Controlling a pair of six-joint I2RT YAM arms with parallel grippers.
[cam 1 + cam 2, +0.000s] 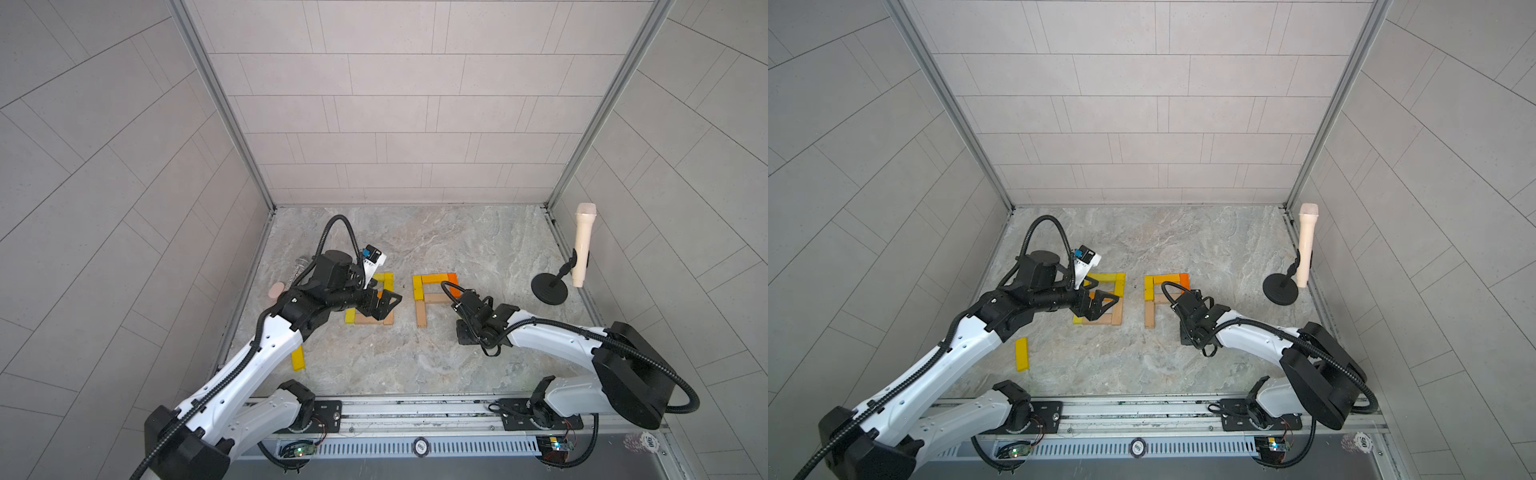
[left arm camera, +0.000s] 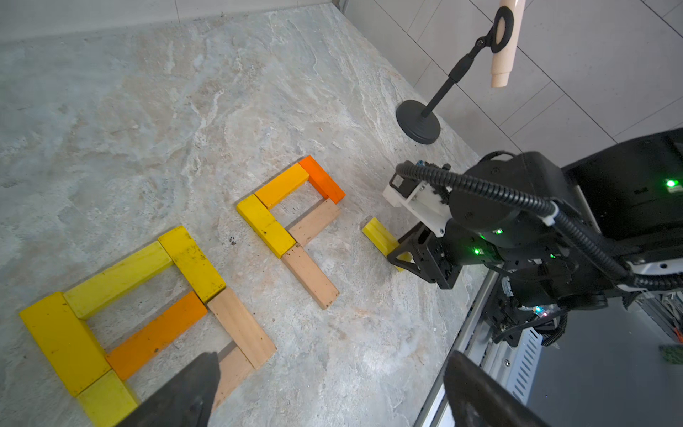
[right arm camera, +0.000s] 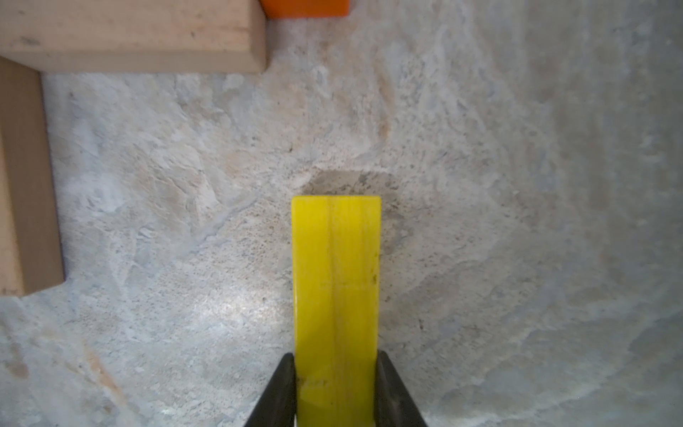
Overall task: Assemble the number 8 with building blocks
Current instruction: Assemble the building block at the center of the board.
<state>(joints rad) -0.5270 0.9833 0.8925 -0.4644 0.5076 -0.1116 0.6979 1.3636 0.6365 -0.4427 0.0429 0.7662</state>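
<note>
Two figures of building blocks lie flat on the stone floor. The left figure [image 1: 388, 282] [image 2: 155, 332] mixes yellow, orange and tan bars, and my left gripper [image 1: 382, 301] [image 2: 332, 399] hovers over its front part, open and empty. The right figure [image 1: 420, 307] [image 2: 266, 225] is a P-like shape open at its lower right. There my right gripper [image 3: 336, 369] [image 2: 404, 255] is shut on the near end of a yellow block [image 3: 335, 281] [image 2: 380, 238], which points toward the orange bar [image 3: 306, 7]. In both top views the wrist hides this block. Another yellow block [image 1: 298, 359] [image 1: 1022, 354] lies loose at front left.
A cream microphone [image 1: 582, 245] stands on a black round-based stand [image 1: 549, 289] at the back right wall. A pink oval object [image 1: 275, 289] and a glittery silver microphone [image 1: 297, 270] lie by the left wall behind my left arm. The arms' mounting rail [image 1: 415, 409] runs along the front.
</note>
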